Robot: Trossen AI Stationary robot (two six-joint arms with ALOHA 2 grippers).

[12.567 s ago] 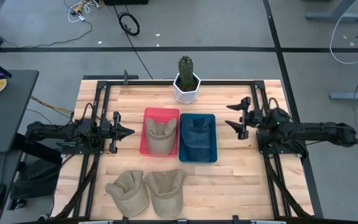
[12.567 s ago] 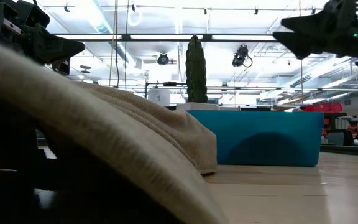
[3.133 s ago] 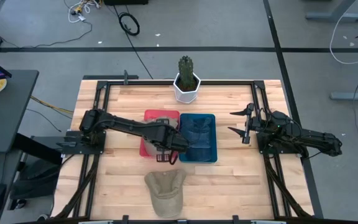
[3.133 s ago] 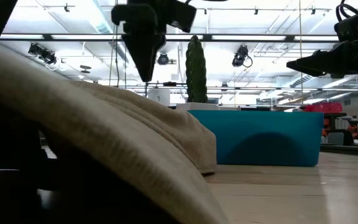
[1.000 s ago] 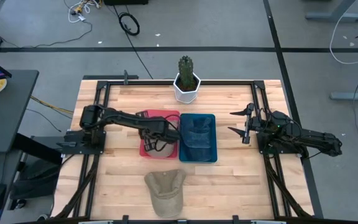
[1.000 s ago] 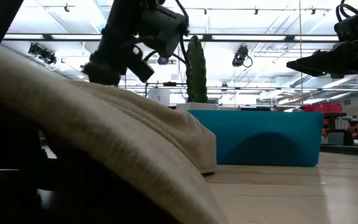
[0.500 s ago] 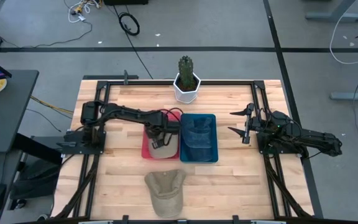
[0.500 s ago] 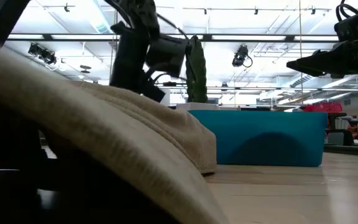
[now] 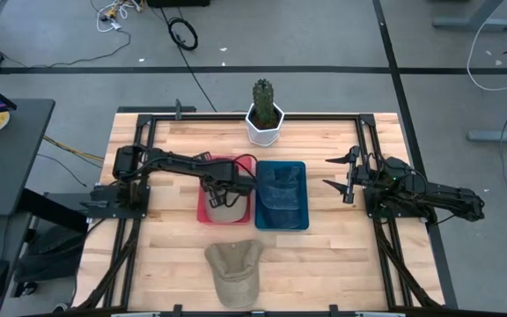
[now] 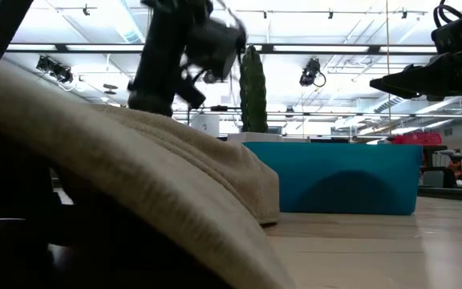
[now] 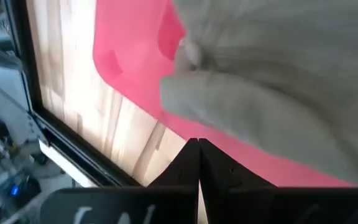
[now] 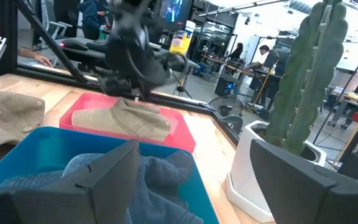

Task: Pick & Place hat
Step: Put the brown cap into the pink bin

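Observation:
A red bin (image 9: 208,189) holds tan hats (image 9: 228,211), seen in the right wrist view as a tan hat (image 12: 123,118) in the red bin (image 12: 179,127). My left gripper (image 9: 222,192) is shut and points down over this bin, its tips (image 11: 195,144) just above a tan hat (image 11: 272,93). Another tan hat (image 9: 234,269) lies flat on the table near the near edge. A blue bin (image 9: 299,216) holds a denim hat (image 9: 280,189). My right gripper (image 9: 327,173) waits open at the table's right. My left gripper points down at the tan hat's edge (image 11: 185,102) inside the red bin (image 11: 129,56) with its fingers shut. I cannot tell whether the tips touch the hat or the bin.
A cactus in a white pot (image 9: 264,114) stands at the far edge behind the bins. Black rails (image 9: 139,141) frame the table. Bare wood lies on both sides of the loose hat. People and equipment show in the room beyond.
My left gripper has moved from the table's left to over the red bin and turned about its wrist, tipping from about level to a steep downward slant, while the arm's forearm has swung toward the far edge. One of the two loose tan hats is gone from the near edge, and my right arm has come down a little.

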